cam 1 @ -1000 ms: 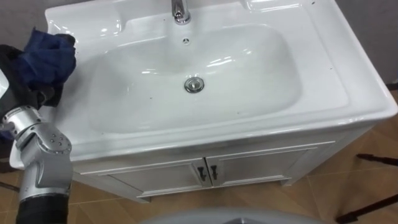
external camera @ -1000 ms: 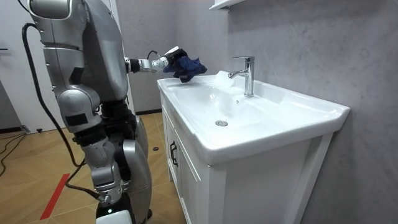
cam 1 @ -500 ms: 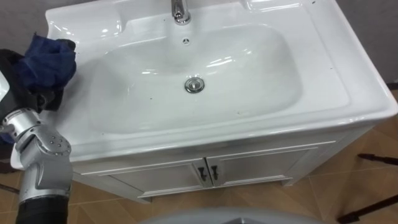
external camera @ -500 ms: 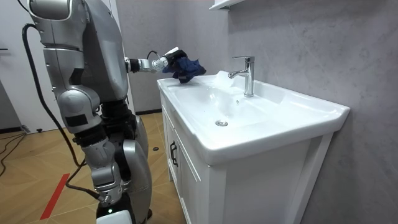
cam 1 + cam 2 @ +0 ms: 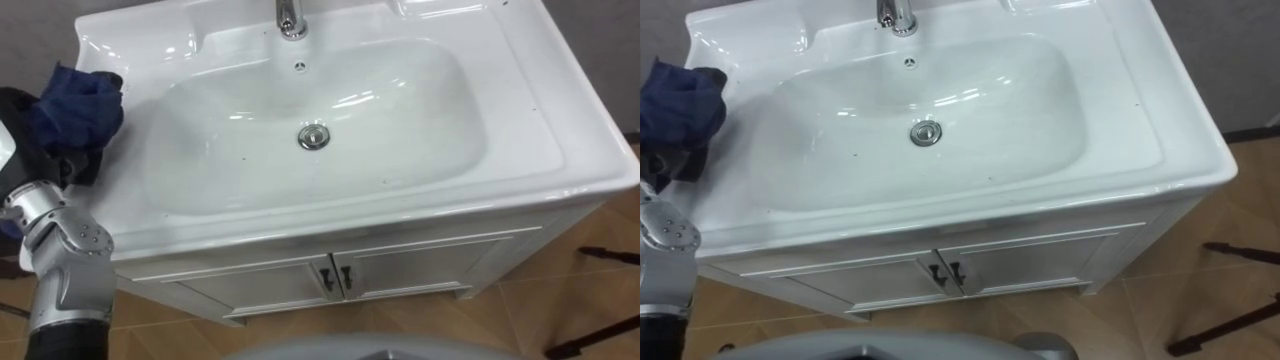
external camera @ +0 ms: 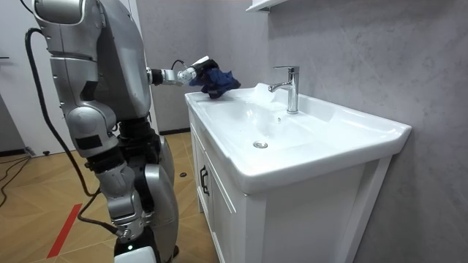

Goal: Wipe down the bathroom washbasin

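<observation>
Since a rag has to be bunched to be carried, the robot's left hand (image 5: 70,162) is closed on a crumpled dark blue cloth (image 5: 78,98), its dark fingers curled beneath the wad so that most of the fabric stands above them. Hand and cloth sit over the left edge of the white ceramic surface (image 5: 120,215), toward its back-left corner and outside the bowl. I cannot tell whether the cloth touches the ledge. To their right the white oval basin (image 5: 400,120) lies bare and glossy, with a round chrome drain (image 5: 313,136) at its middle and a chrome tap (image 5: 290,18) at the centre of the back edge. By my reading the bowl has not yet been wiped. The next move would call for bringing the hand rightward and down over the lip, so that cloth rather than fingers meets the slope.
</observation>
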{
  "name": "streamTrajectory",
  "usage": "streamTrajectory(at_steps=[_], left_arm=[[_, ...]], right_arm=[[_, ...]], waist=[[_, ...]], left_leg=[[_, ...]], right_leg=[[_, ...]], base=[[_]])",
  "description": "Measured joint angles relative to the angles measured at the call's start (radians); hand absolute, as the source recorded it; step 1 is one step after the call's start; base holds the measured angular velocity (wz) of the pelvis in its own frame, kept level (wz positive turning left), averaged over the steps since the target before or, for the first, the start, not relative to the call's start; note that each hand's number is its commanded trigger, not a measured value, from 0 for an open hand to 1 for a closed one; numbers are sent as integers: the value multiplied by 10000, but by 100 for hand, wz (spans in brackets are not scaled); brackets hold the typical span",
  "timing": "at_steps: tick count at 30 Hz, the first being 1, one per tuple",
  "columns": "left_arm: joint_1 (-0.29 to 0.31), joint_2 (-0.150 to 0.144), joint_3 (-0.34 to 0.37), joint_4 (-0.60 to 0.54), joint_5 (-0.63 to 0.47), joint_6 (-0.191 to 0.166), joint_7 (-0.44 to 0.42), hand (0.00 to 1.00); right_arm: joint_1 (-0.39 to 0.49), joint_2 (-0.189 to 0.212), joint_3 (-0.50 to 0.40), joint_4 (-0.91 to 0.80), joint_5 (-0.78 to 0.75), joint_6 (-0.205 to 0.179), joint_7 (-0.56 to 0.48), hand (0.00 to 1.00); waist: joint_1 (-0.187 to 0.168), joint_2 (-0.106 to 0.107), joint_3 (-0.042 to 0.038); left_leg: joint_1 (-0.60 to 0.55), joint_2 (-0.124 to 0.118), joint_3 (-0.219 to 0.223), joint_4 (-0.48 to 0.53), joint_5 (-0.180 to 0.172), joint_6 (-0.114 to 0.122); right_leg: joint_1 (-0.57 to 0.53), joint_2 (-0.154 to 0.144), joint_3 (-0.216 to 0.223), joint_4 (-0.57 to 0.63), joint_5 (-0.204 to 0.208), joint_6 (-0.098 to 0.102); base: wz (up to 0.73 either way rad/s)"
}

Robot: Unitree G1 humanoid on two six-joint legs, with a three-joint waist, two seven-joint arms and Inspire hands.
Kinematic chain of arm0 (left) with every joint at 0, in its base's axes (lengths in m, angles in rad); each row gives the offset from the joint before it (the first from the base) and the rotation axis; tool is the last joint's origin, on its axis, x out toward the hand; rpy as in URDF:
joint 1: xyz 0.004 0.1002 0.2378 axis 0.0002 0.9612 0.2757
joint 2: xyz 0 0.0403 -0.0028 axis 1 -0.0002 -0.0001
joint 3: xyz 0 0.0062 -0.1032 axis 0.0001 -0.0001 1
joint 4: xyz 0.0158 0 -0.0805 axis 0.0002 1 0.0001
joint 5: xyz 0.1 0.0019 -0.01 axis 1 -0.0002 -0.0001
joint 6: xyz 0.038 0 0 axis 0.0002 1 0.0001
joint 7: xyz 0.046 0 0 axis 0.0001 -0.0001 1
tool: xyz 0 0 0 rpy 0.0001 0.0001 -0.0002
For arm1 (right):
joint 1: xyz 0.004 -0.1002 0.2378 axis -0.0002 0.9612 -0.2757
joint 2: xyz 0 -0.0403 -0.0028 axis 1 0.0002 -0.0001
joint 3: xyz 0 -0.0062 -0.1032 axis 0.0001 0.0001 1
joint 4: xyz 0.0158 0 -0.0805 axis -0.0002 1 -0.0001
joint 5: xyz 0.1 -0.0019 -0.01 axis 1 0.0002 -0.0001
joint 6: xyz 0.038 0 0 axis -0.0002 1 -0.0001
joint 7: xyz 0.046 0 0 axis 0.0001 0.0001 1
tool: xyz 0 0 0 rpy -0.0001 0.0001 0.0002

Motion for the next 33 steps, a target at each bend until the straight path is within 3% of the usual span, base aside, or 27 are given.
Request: streamTrajectory(at_steps=[2,3,4,20,28,33], left_arm=[[0,0,0,0,0,0,0,64],[0,0,0,0,0,0,0,3],[0,0,0,0,0,0,0,0],[146,0,14,2,1,10,0,0],[146,0,14,-1,2,105,2,0],[144,16,46,-415,3,109,5,0]], right_arm=[[2,0,0,0,1,1,0,0],[2,0,-1,0,1,1,0,0],[2,0,-1,1,-3,1,1,0],[56,2,-1,8,-37,18,1,0],[35,2,1,-32,-34,200,1,0],[18,2,3,-128,-66,214,59,0]], waist=[[-3,-2,1],[-4,-2,1],[-4,0,1],[-2,8,0],[-1,3,0],[8,-4,1]], left_leg=[[0,0,0,0,0,0],[0,0,0,0,0,0],[-2,0,0,0,0,0],[-33,0,-8,-8,-5,-1],[-32,-1,-9,-3,-6,-1],[-40,-1,-14,-11,-8,-4]], right_leg=[[0,0,0,0,0,0],[0,0,0,0,0,0],[-1,0,0,-1,0,0],[34,2,-7,-4,-6,0],[8,-1,-1,15,-25,-1],[-3,-1,-3,-9,-29,-1]], base=[[0],[0],[0],[0],[0],[0]])
